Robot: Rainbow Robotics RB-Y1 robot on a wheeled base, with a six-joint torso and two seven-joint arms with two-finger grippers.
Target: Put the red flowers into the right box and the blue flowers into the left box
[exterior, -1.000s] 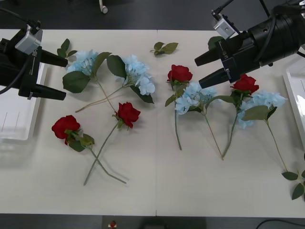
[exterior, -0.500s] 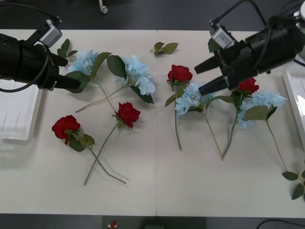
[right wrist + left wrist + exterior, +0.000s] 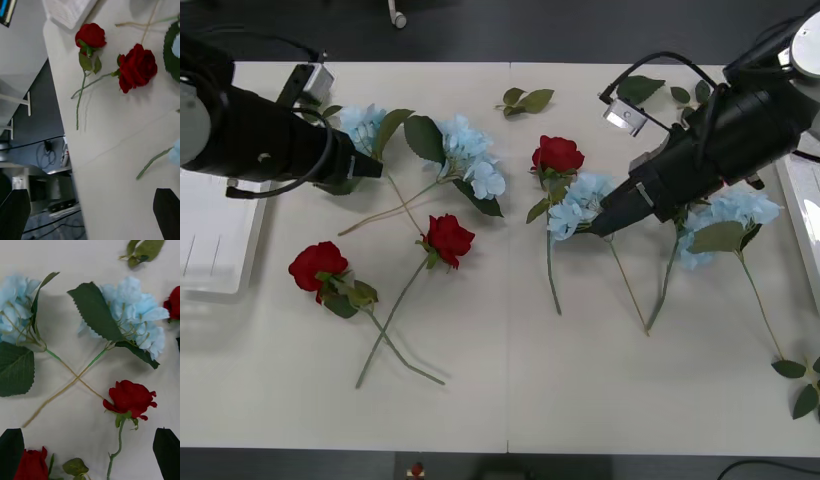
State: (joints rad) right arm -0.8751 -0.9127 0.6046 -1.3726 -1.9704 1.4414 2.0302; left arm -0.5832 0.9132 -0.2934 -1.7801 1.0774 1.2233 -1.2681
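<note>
Across the desk (image 3: 510, 400) all red flowers (image 3: 449, 238) and blue flowers (image 3: 470, 150) lie loose; the left box (image 3: 210, 240) at its left edge and right box (image 3: 805, 190) at its right edge hold none. Nothing is sorted. The left gripper (image 3: 90, 453) and right gripper (image 3: 92, 213) hover spread wide, empty. No writing is readable.

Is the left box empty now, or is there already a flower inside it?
Empty, in the part that shows. In the front view the left box is bare white inside; the left gripper's arm covers its far end.
</note>
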